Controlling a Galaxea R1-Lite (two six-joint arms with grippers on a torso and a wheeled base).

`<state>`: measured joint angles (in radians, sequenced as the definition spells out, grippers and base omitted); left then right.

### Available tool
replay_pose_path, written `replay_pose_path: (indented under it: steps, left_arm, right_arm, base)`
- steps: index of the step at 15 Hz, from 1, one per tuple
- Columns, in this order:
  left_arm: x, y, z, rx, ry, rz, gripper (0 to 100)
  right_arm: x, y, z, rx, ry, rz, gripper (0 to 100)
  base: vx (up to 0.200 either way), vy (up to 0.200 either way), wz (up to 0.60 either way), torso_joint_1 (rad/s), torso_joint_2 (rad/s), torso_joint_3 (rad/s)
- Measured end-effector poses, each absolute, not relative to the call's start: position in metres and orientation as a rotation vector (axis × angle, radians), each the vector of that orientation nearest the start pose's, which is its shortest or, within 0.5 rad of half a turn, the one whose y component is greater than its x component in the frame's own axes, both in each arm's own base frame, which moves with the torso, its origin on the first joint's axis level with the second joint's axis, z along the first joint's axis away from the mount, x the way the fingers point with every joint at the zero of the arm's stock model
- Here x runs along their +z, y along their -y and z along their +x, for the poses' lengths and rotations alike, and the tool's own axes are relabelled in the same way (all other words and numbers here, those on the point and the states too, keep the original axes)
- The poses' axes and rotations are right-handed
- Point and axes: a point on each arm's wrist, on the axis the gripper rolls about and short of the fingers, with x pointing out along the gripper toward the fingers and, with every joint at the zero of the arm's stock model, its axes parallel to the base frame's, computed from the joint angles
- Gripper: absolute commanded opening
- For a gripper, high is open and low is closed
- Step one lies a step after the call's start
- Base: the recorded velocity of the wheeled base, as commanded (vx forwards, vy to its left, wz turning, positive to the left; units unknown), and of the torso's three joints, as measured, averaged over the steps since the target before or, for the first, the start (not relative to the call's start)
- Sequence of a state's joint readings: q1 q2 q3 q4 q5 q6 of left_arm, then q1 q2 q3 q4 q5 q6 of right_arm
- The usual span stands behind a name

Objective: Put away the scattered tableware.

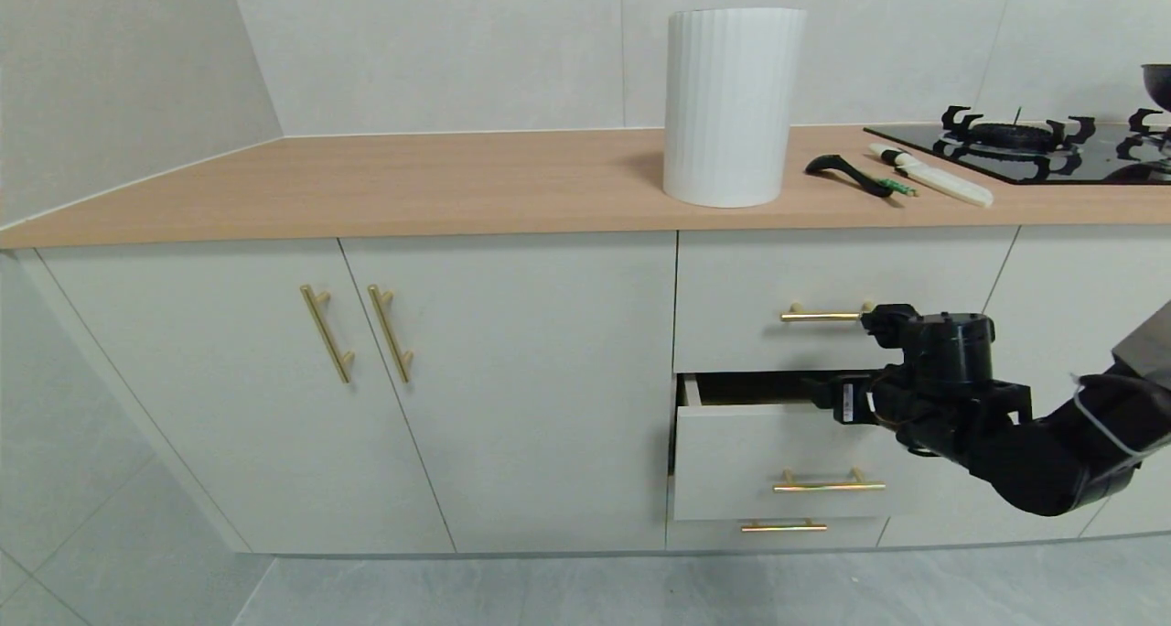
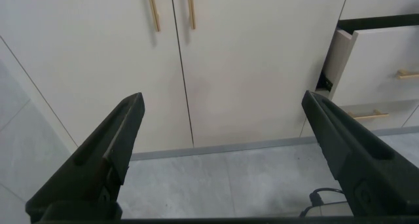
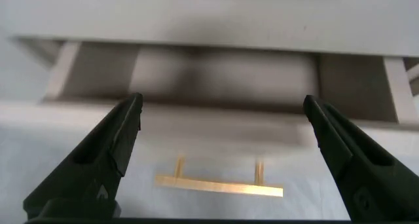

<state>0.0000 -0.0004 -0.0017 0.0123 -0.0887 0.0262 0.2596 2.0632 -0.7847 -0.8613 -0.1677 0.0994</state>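
On the wooden counter (image 1: 412, 182) lie a black utensil (image 1: 846, 173) and a white-handled utensil (image 1: 933, 178), side by side right of a tall white ribbed container (image 1: 732, 104). Below them the middle drawer (image 1: 778, 447) stands partly pulled out, its inside dark. My right gripper (image 1: 840, 356) hangs open and empty in front of the drawer's gap, just above its front panel. The right wrist view shows the right gripper (image 3: 222, 103) facing the drawer opening (image 3: 222, 73), with the gold handle (image 3: 219, 185) below. My left gripper (image 2: 222, 99) is open and empty, low, pointing at the cabinet base and floor.
A black gas hob (image 1: 1025, 145) sits at the counter's right end. Two cabinet doors with gold handles (image 1: 357, 333) fill the left; the left wrist view shows the doors (image 2: 183, 67) and the open drawer's side (image 2: 340, 54). Grey tiled floor (image 1: 585, 589) lies below.
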Motion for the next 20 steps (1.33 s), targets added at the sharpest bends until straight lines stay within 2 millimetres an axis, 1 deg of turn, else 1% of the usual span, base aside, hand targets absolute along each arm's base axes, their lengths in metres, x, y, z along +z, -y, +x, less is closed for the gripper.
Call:
replay_pose_path:
  steps: [2,4,7,9,14,20]
  left_arm:
    - [0.075,0.002,-0.023,-0.089,-0.009,0.026,100]
    - [0.075,0.002,-0.023,-0.089,-0.009,0.025,100]
    - [0.075,0.002,-0.023,-0.088,-0.009,0.025,100]
    - [0.075,0.002,-0.023,-0.089,-0.009,0.026,100]
    - [0.075,0.002,-0.023,-0.089,-0.009,0.026,100]
    - [0.075,0.002,-0.023,-0.089,-0.009,0.026,100]
  right_arm:
    - [0.062,-0.091,0.356,0.046,-0.386,0.009,100]
    - [0.048,-0.093,0.361,0.043,-0.412,0.002,100]
    - [0.038,-0.094,0.364,0.038,-0.431,0.01,100]
    - [0.036,-0.094,0.364,0.037,-0.443,0.007,100]
    - [0.039,-0.092,0.358,0.035,-0.489,-0.001,100]
    - [0.058,-0.083,0.343,0.05,-0.602,-0.007,100]
  base:
    - [0.0,0.0,0.0,0.0,0.0,0.0]
    - [0.0,0.0,0.0,0.0,0.0,0.0]
    - [0.0,0.0,0.0,0.0,0.0,0.0]
    - [0.0,0.0,0.0,0.0,0.0,0.0]
    - [0.0,0.0,0.0,0.0,0.0,0.0]
    - [0.0,0.0,0.0,0.0,0.0,0.0]
